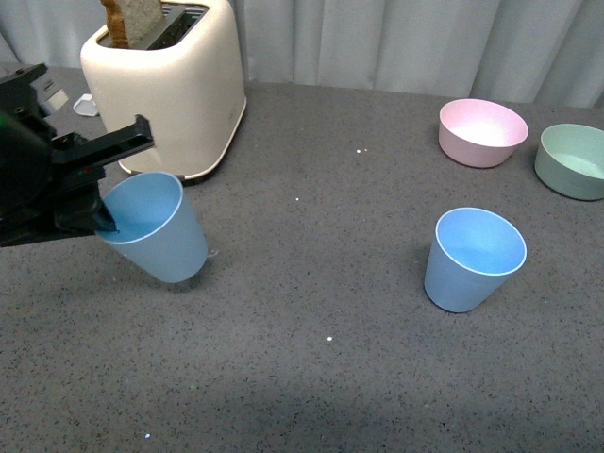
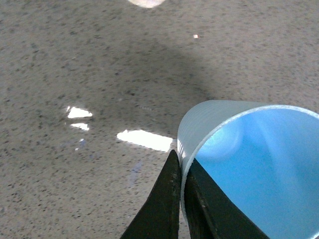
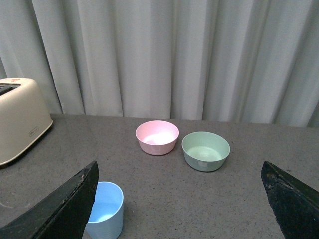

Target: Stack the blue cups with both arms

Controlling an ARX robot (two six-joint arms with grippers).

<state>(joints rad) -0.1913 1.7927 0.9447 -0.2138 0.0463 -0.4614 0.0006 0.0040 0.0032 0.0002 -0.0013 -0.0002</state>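
One blue cup (image 1: 156, 229) is at the left, tilted, its base near the tabletop. My left gripper (image 1: 102, 219) is shut on its rim, one finger inside and one outside; the left wrist view shows the fingers (image 2: 162, 204) pinching the rim of this cup (image 2: 249, 159). The second blue cup (image 1: 472, 258) stands upright at the right of the table. My right gripper (image 3: 182, 199) is open and empty; it does not show in the front view. In the right wrist view the second cup (image 3: 105, 215) sits beside its left finger (image 3: 70, 209).
A cream toaster (image 1: 170, 80) with a slice of bread stands behind the held cup. A pink bowl (image 1: 482, 131) and a green bowl (image 1: 572, 160) stand at the back right. Grey speckled tabletop (image 1: 311, 311) lies between the cups. Curtains hang behind.
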